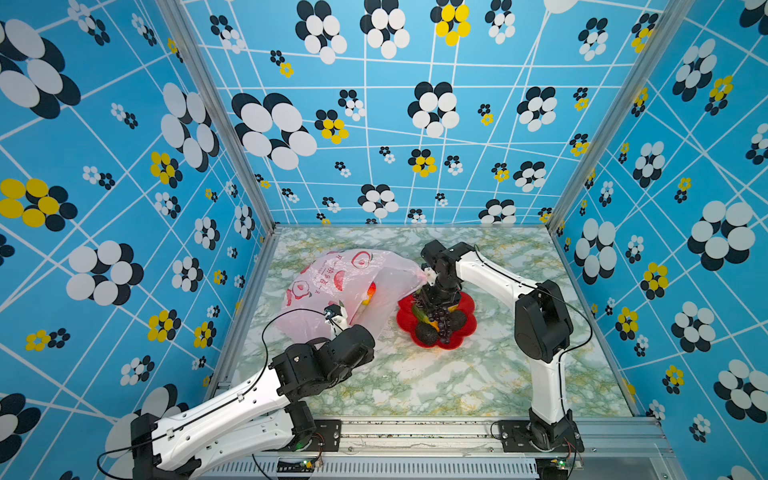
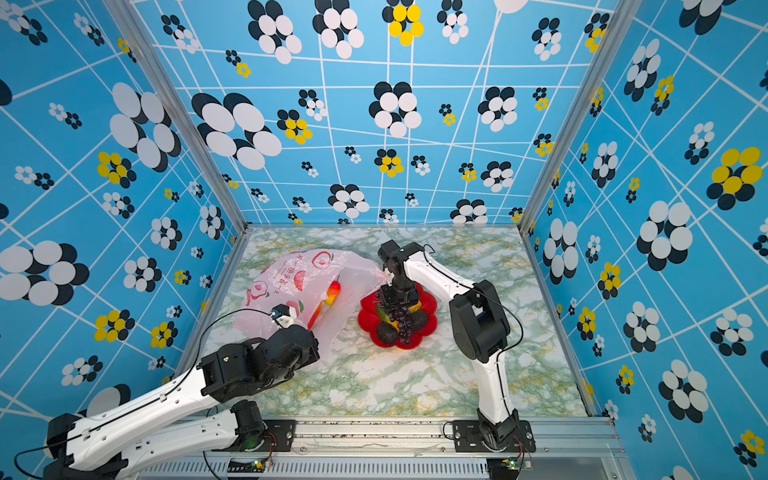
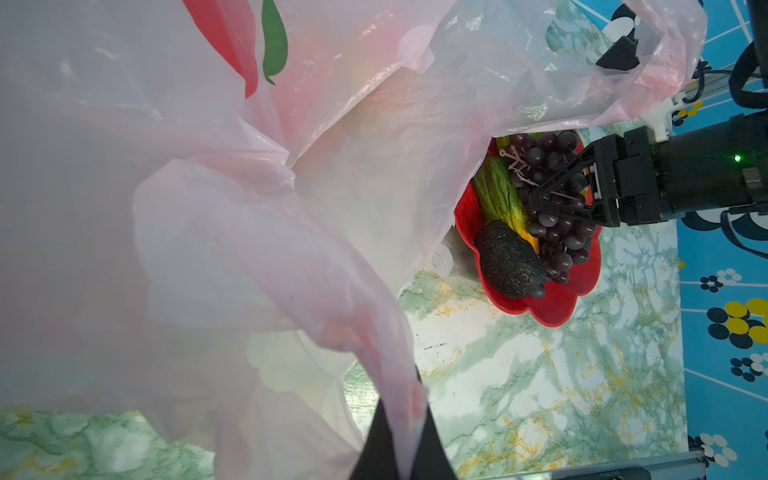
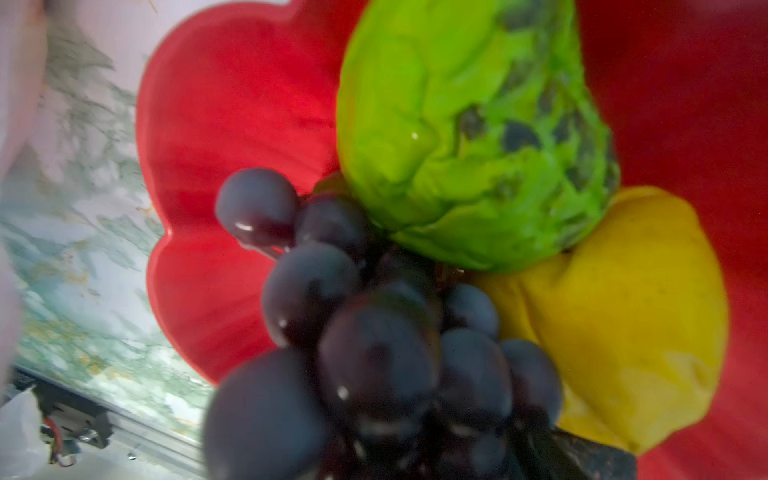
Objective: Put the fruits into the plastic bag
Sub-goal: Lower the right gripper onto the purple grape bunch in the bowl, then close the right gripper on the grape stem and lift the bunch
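Marble table [image 1: 415, 386]: grape bunch [image 1: 444, 326] lies lengthwise front-to-back in red dish [image 1: 405, 318].

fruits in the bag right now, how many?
1 visible: the red-yellow mango, just inside the mouth of the plastic bag. Others may be hidden behind the crinkled film.

Crinkly pink bag [image 1: 328, 286] beside heaped fruits [image 1: 440, 322]
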Action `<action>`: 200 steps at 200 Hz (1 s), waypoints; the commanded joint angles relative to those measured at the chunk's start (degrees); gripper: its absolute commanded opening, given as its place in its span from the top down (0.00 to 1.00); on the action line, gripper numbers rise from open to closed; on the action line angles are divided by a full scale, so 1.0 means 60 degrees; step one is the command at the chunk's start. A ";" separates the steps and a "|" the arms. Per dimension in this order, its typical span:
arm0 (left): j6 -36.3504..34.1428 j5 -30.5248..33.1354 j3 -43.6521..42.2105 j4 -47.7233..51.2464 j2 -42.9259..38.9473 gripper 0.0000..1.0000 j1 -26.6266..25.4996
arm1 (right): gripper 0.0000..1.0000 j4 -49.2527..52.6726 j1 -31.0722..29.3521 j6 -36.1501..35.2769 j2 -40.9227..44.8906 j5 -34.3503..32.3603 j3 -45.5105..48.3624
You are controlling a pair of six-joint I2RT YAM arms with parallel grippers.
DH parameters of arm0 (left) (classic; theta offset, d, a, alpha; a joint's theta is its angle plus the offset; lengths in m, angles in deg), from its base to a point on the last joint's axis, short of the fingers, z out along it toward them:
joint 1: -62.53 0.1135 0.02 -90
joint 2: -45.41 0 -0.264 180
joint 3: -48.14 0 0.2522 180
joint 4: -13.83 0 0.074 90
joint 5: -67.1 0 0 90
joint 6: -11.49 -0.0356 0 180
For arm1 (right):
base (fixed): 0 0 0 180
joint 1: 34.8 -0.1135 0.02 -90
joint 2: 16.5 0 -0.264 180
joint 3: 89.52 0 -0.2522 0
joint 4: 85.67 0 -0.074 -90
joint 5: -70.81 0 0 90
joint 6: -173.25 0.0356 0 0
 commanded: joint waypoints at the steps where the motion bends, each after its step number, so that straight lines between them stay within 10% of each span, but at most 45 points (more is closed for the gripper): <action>1: -0.0054 0.0067 0.0060 0.0034 0.0033 1.00 0.0071 | 0.46 -0.0238 -0.0048 0.0137 0.0173 -0.0109 0.0243; 200: -0.0537 -0.0298 0.0353 -0.1073 0.1031 1.00 0.0286 | 0.63 -0.3868 0.2117 0.2624 0.4594 0.2753 0.3950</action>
